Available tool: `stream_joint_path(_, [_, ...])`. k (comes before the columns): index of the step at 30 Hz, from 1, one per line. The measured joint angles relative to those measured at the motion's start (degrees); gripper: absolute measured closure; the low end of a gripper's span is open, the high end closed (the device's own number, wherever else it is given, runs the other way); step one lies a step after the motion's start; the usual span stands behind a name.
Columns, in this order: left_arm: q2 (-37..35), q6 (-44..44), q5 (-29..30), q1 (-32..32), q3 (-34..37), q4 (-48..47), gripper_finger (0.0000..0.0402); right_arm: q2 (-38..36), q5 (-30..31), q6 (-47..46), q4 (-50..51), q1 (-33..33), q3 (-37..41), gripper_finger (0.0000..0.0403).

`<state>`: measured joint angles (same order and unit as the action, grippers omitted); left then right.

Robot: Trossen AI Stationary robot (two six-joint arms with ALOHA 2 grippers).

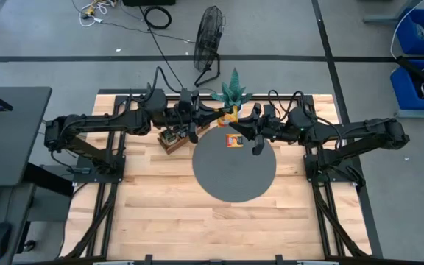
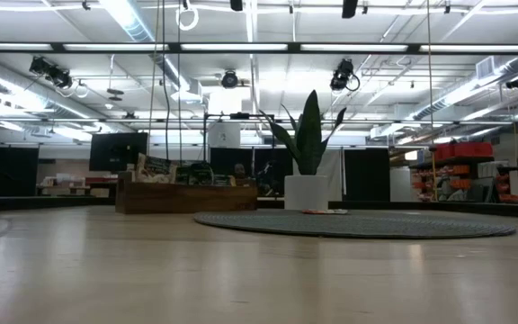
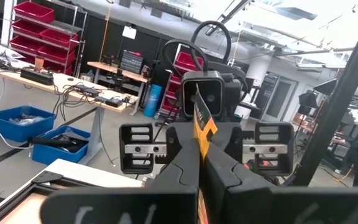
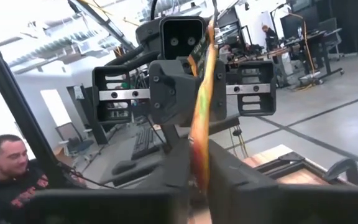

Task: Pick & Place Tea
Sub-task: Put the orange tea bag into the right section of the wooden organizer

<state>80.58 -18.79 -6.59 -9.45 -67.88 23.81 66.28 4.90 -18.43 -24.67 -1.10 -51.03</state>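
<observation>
An orange-yellow tea sachet point(image 1: 231, 114) hangs in the air over the table's far middle, between my two grippers, which face each other. My left gripper point(image 1: 223, 118) comes from the left and my right gripper point(image 1: 241, 120) from the right, the left shut on the sachet, the right still closing on it. A second orange tea sachet point(image 1: 233, 140) lies flat on the far part of the round grey mat point(image 1: 234, 173). The wooden tray point(image 1: 171, 140) stands left of the mat and holds more sachets. Neither gripper shows in the low view. My left gripper pinches the sachet's left edge point(image 3: 199, 134) between its two fingers, roughly level, coming from the table's left. The sachet stands on edge, upright, clear of the table. My right gripper is closing on the same sachet's opposite edge point(image 4: 201, 140) with its two fingers, roughly level, from the table's right.
A potted plant point(image 1: 234, 92) in a white pot point(image 2: 307, 192) stands just behind the grippers at the table's far edge. A fan point(image 1: 209, 44) stands on the floor beyond. A person point(image 4: 11, 174) sits beside the table.
</observation>
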Motion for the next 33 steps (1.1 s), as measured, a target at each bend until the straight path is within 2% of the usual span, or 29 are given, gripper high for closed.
stream_joint_path(1, [0.0, 0.0, 0.0, 0.0, 0.0, 0.0, 0.0399, 0.0, 0.0, 0.8, 0.0, 0.0, 0.0, 0.0386])
stream_joint_path(8, [0.0, 0.0, 0.0, 0.0, 0.0, -0.7, 0.0394, 0.0, 0.6, 2.1, 0.2, 0.0, 0.0, 0.0396])
stream_joint_path(18, [-3.7, -1.6, -2.6, -0.1, 0.0, -2.5, 0.0331, -0.9, -0.1, 3.0, 3.0, -0.4, 0.0, 0.0401])
stream_joint_path(22, [-6.7, -2.4, -2.7, -1.4, 0.0, -7.2, 0.0303, -1.0, -2.6, 2.3, 5.2, -0.4, 0.0, 0.0401])
stream_joint_path(25, [-8.1, -7.5, -3.1, -3.5, -0.3, -11.9, 0.028, -1.0, -3.1, 1.3, 7.4, -0.4, 0.0, 0.0402])
stream_joint_path(28, [-7.9, -11.6, -7.8, -5.9, -3.0, -20.8, 0.0257, -1.0, -4.0, 1.3, 9.6, -0.4, 0.0, 0.0402])
stream_joint_path(33, [-4.6, -13.6, -15.1, -7.1, -9.2, -31.2, 0.0223, -1.0, -5.1, 0.5, 14.6, -0.4, 0.0, 0.0403])
